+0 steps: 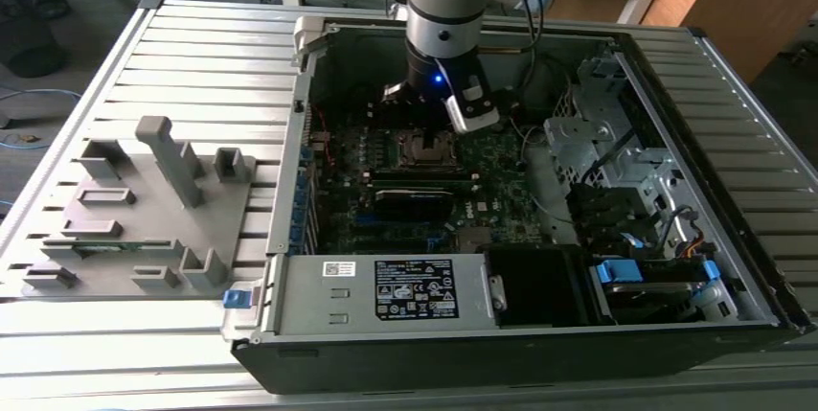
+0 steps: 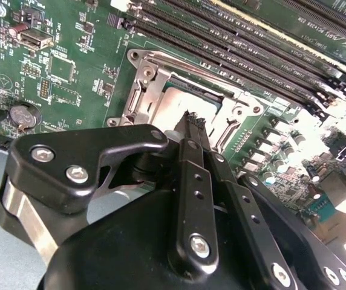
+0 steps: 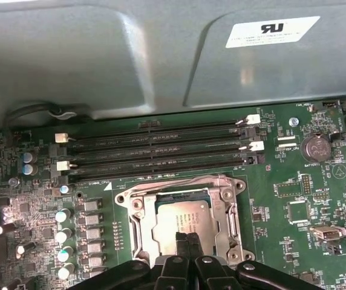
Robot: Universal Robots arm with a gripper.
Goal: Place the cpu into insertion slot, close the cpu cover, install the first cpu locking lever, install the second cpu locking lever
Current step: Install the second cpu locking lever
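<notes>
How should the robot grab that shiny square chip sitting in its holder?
Probably from straight above, gripping two opposite edges. The cpu lies flat in the insertion slot, with the cpu cover's metal frame around it, so little side shows. The gripper, fingers together, hangs over it.

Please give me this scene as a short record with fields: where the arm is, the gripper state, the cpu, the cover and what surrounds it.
setting: open computer case on a slatted metal table
arm: reaching down into the case, over the socket area
gripper: fingers closed together, tips just above the cpu
cpu: lying in the insertion slot, metal top showing
cpu cover: down around the cpu
memory slots: beside the socket, on the motherboard
outside the case: grey fixture block on the exterior view's left
</notes>
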